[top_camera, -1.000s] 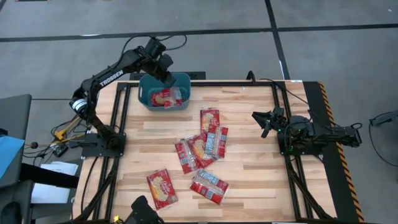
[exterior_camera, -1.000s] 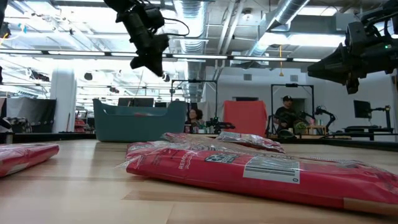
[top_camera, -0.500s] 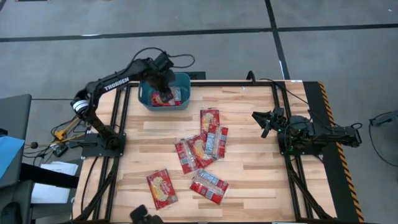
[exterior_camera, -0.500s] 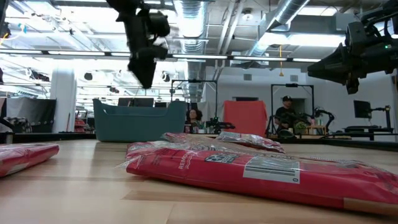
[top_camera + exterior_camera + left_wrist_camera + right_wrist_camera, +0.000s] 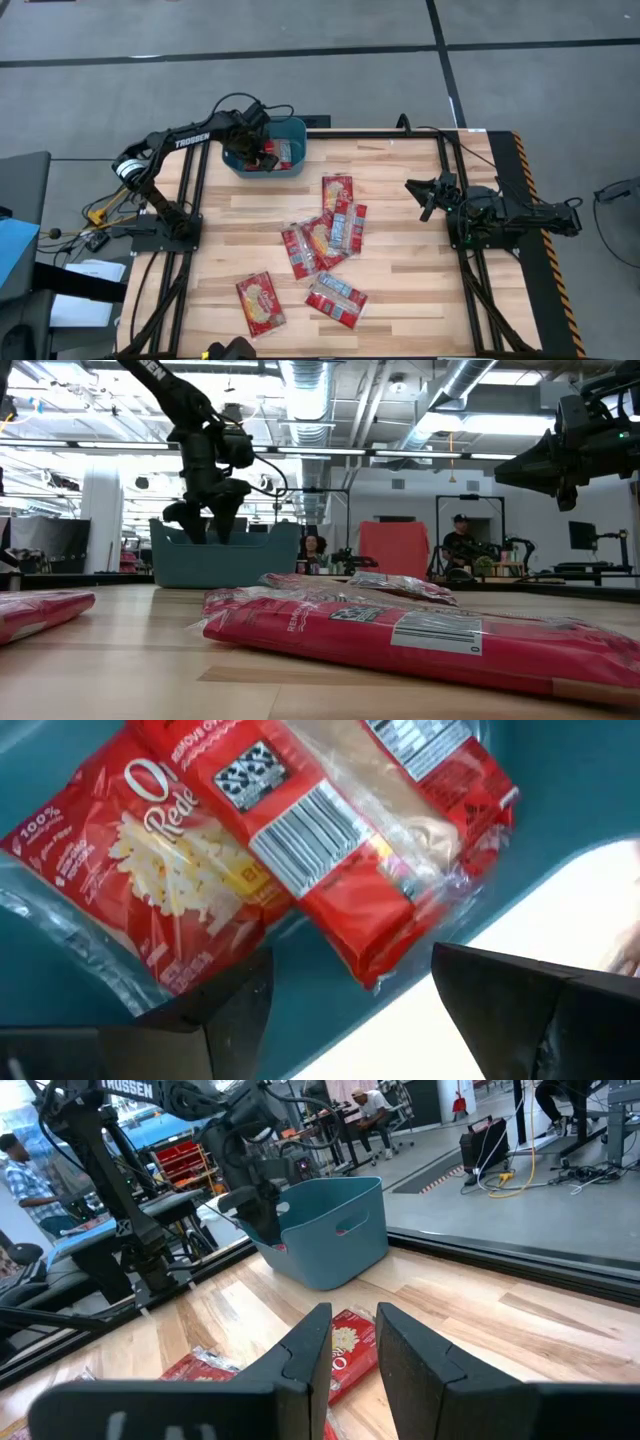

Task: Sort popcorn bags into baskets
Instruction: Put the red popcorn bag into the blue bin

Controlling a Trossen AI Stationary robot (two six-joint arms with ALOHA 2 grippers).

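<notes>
The left gripper (image 5: 262,152) is down inside the teal bin (image 5: 296,128), at about 11 o'clock on the table. Its 2 fingers (image 5: 520,1010) are apart, and nothing is between them. Right under it, 2 red bags (image 5: 330,850) lie on the bin floor, 1 partly on top of the other. So this looks like a reach for a bag in the bin.

The right gripper (image 5: 424,193) waits at about 3 o'clock, up off the table, with its fingers a little apart and holding nothing.

There are 6 more bags on the wood. 4 sit in a pile (image 5: 325,235) near the middle, 1 bag (image 5: 261,303) is at 7 o'clock, and 1 bag (image 5: 336,299) is at 6 o'clock.

Next, the left arm likely needs to go lower in the bin, then close on a bag there.
</notes>
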